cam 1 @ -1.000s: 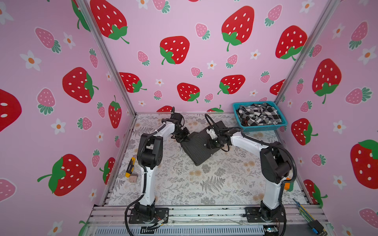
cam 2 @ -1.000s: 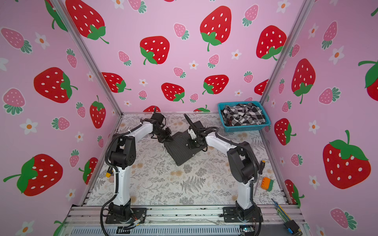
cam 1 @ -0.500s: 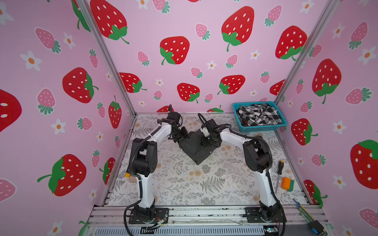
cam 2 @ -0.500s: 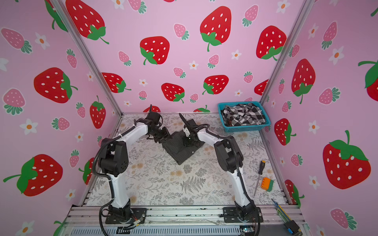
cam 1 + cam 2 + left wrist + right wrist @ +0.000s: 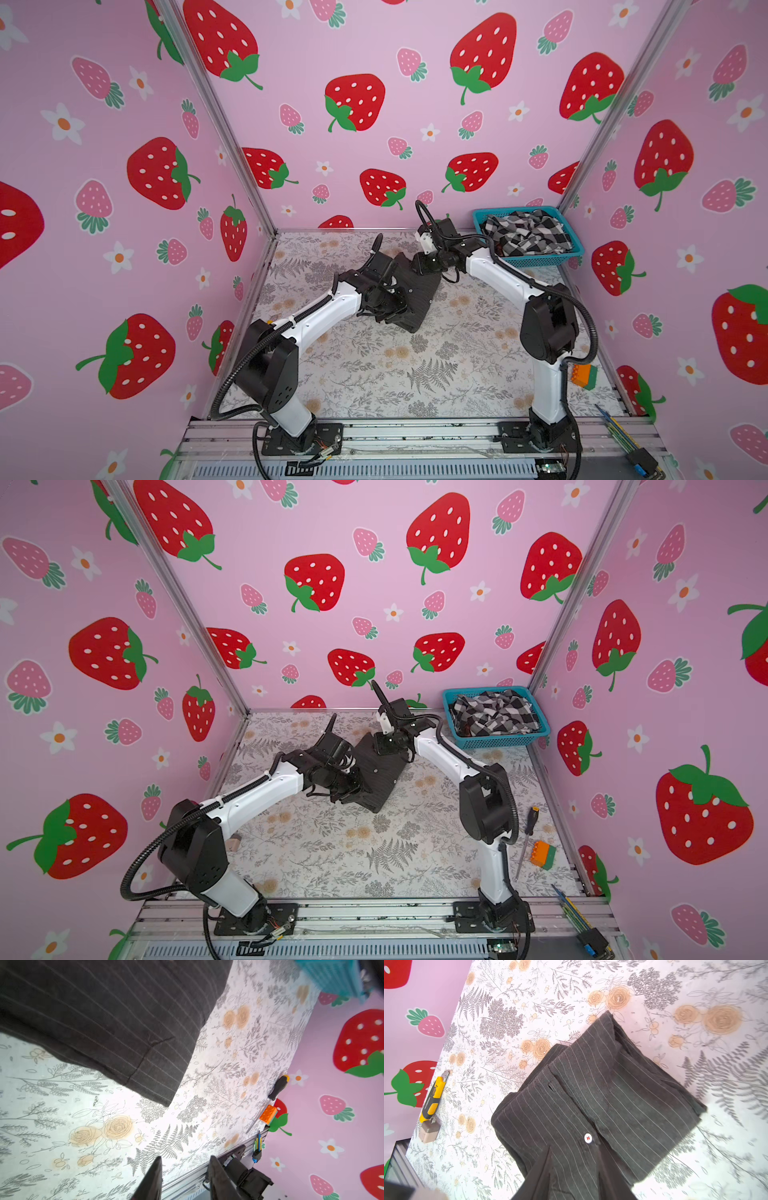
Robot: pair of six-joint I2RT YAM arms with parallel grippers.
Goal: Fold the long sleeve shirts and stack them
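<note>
Left gripper (image 5: pixel 185 1157): fingers parted, with only the flowered tablecloth (image 5: pixel 62 1088) showing between them and nothing gripped. The finger roots are cut off by the frame edge.
Right gripper (image 5: pixel 574 1148): fingers spread as well, nothing pinched between them. Whether the tips touch cloth, I cannot tell.
Dark charcoal pinstriped shirt (image 5: pixel 612 1095): folded into a compact block, flat on the tablecloth, directly under the right fingers. One corner lies just beyond the left fingertips, clear of them.
Pale round button (image 5: pixel 588 1138): on the shirt front, just ahead of the gap between the right fingers.
Black-and-white checked shirt (image 5: pixel 528 232): crumpled in a teal plastic basket (image 5: pixel 540 261), behind the right wrist and well apart from both tools.
Hard to see: in both top views the black grippers merge with the dark shirt (image 5: pixel 419 295) (image 5: pixel 382 771), so the jaws cannot be read there. The left wrist covers part of the fold.
Off to the side: black-handled screwdriver (image 5: pixel 525 841) and orange-and-green toy brick (image 5: pixel 542 854), near the right arm's base and well away from both tools. A yellow utility knife (image 5: pixel 433 1099) lies across the shirt from the right fingers.
</note>
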